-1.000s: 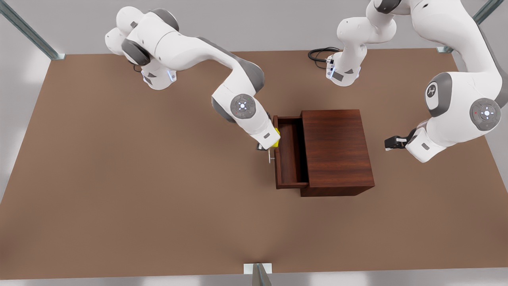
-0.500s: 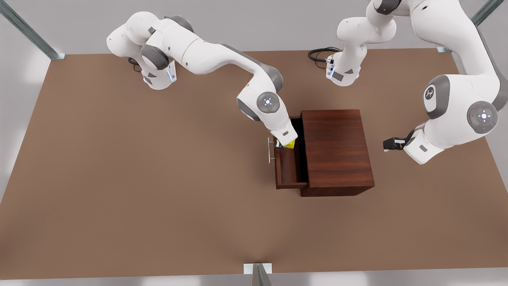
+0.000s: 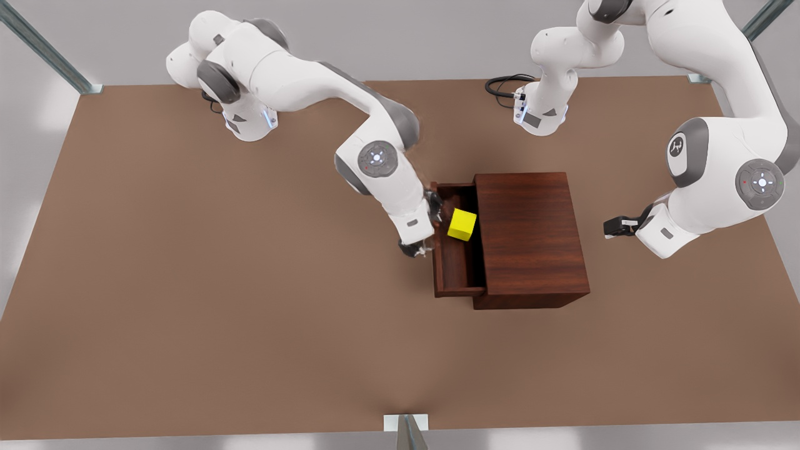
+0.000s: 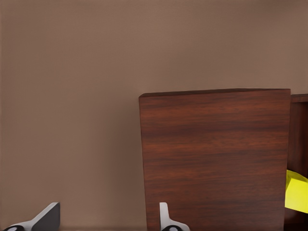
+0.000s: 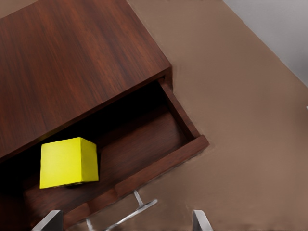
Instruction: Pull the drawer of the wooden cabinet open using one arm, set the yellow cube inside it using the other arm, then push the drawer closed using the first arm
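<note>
My right gripper (image 3: 415, 249) (image 5: 125, 221) hung just outside the drawer's (image 3: 437, 262) front panel, above its thin silver bar handle (image 5: 139, 207). Its pale fingers were spread wide and held nothing.

Inside the pulled-out drawer sat the yellow cube (image 3: 462, 225) (image 5: 69, 162), a plain, bright, sharp-edged block. It rested on the tray floor close to the mouth of the wooden cabinet (image 3: 531, 237) (image 5: 72, 57), toward the end nearer the worktop's far edge. The tray was shallow, of dark reddish-brown wood with thin walls. The cabinet was a boxy block with the same streaked grain across its flat top.

My left gripper (image 3: 611, 226) (image 4: 108, 219) waited beyond the cabinet's back, toward the worktop's edge at the front view's right. Its jaws were also parted and empty above the smooth, matte brown worktop (image 3: 219, 281).
</note>
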You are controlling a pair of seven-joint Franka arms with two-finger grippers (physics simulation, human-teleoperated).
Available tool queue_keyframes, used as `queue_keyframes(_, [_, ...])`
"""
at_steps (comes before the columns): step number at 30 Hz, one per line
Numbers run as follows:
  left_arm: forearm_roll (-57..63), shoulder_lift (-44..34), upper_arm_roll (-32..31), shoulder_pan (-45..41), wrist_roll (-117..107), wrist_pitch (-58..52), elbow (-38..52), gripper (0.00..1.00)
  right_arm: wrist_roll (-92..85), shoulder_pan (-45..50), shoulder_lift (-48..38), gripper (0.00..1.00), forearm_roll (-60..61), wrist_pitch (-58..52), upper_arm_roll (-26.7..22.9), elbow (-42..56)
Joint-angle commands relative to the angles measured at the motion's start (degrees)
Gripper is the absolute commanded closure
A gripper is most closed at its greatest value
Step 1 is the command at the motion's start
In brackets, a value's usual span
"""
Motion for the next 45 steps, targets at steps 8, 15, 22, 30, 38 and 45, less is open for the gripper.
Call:
queue_keyframes(8, [13.8,14.8,-0.5,-30.2,-56.8,2.8,26.6,0.00,-0.9,-28.0,-32.3,0.00,-0.4,-7.3,-18.2,-45.3])
queue_keyframes(15, [13.4,22.5,-5.5,-35.2,-88.9,19.7,26.7,0.00,17.8,-27.3,-30.1,0.00,-4.1,-18.2,-17.1,-32.8])
queue_keyframes(22, [13.5,27.0,-5.9,-41.3,-96.4,22.0,24.8,0.00,23.5,-27.2,-27.5,0.00,-4.4,-18.2,-17.0,-31.8])
queue_keyframes(30, [14.3,28.2,-5.8,-43.3,-94.1,30.2,15.6,0.00,23.4,-27.2,-27.2,0.00,-4.2,-18.2,-17.0,-31.8])
queue_keyframes(38, [15.9,31.8,-5.8,-44.0,-84.4,34.1,11.1,0.00,23.4,-27.3,-27.2,0.00,-4.1,-18.1,-17.1,-31.8])
queue_keyframes(45, [17.6,28.6,-5.7,-43.4,-74.7,34.3,5.1,0.00,23.4,-27.4,-27.1,0.00,-4.2,-18.1,-17.1,-31.8])
